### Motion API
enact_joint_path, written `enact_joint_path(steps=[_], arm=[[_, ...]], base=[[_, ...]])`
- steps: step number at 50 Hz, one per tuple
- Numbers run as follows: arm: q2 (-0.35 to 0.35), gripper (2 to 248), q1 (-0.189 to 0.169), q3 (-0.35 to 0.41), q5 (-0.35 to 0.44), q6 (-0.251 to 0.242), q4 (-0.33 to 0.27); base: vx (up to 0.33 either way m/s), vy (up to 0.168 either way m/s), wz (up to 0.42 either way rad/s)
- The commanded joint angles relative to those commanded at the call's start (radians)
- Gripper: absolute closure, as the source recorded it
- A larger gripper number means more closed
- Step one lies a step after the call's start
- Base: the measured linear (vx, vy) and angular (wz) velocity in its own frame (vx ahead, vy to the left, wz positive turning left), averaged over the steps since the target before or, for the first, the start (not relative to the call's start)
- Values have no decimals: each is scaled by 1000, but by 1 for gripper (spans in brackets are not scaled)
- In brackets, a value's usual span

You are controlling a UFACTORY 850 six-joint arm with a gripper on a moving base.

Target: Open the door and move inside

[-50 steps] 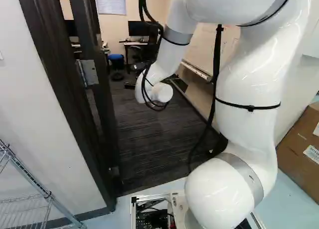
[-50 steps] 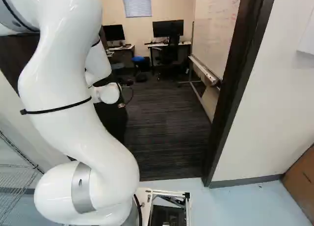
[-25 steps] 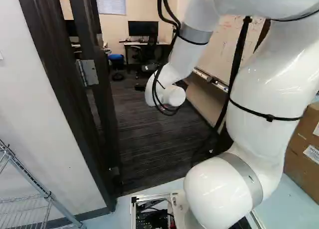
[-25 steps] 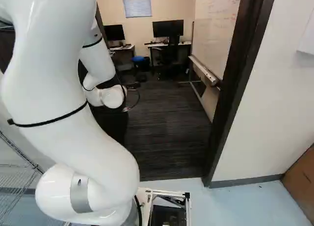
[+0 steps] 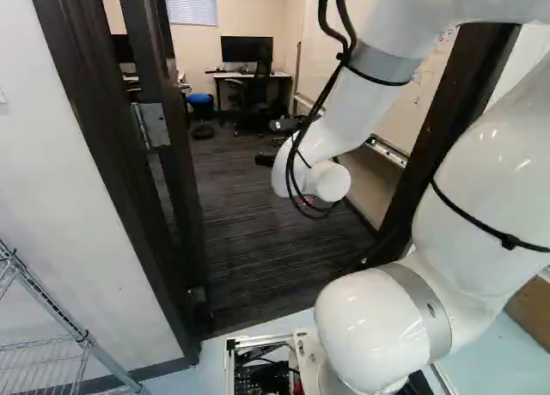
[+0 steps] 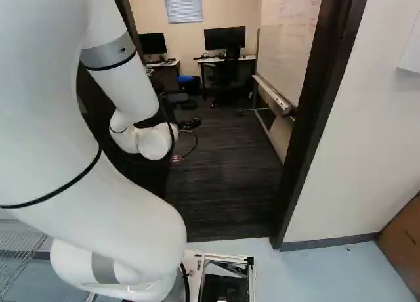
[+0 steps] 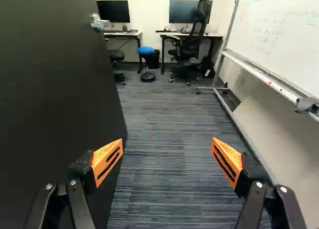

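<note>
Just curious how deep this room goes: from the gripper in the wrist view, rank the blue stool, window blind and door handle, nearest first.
1. Door handle: on the open door beside the gripper.
2. Blue stool: ahead on the carpet, near the desks.
3. Window blind: straight ahead, on the far wall.

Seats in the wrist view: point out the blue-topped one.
The round stool, standing between the tall-backed chair and the low seat nearer the door; both of those are dark.
</note>
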Motion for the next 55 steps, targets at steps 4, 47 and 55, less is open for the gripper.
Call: enact_joint_path(steps=[4, 47, 55], arm=[[24, 3, -15, 26, -2, 0, 2], [175, 3, -107, 188, -17, 0, 18], [182, 3, -112, 195, -17, 0, 18]], base=[[0, 0, 0], [0, 0, 0], [0, 0, 0]])
